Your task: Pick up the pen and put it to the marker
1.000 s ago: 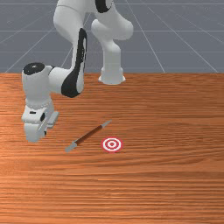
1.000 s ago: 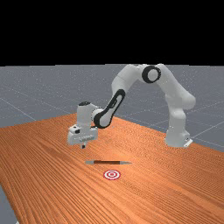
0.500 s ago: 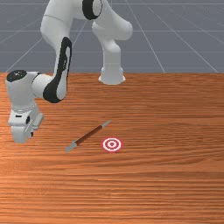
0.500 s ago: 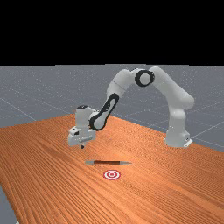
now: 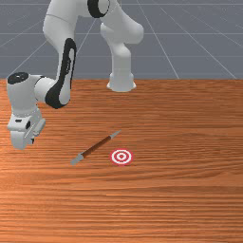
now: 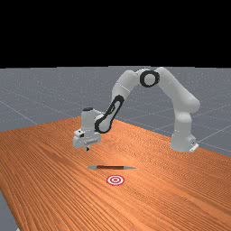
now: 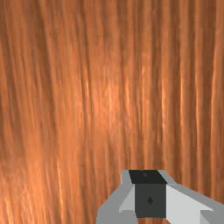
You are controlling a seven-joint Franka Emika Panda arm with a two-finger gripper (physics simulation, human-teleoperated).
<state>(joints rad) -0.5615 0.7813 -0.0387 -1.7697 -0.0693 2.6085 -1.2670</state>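
Hand raised above the table, the gripper (image 6: 87,148) stands clear of the pen, to its left and higher up in the far view. In the wrist view the gripper (image 7: 149,193) is over bare wood. The pen (image 5: 96,146), with a brown barrel and grey ends, lies slantwise on the table, to the right of the hand in the front view. Beside it, apart, is the marker (image 5: 121,156), a flat red-and-white target; in the far view the marker (image 6: 115,180) is nearer the camera than the pen (image 6: 110,167).
The arm's base (image 5: 121,80) stands at the table's back edge in the front view. Wood surface (image 5: 180,190) stretches around the pen and marker. In the far view the arm arches from the right, high over the table (image 6: 162,198).
My hand has moved toward the front view's left, then lifted slightly and shifted a little to the far view's right. The pen and marker have stayed still.
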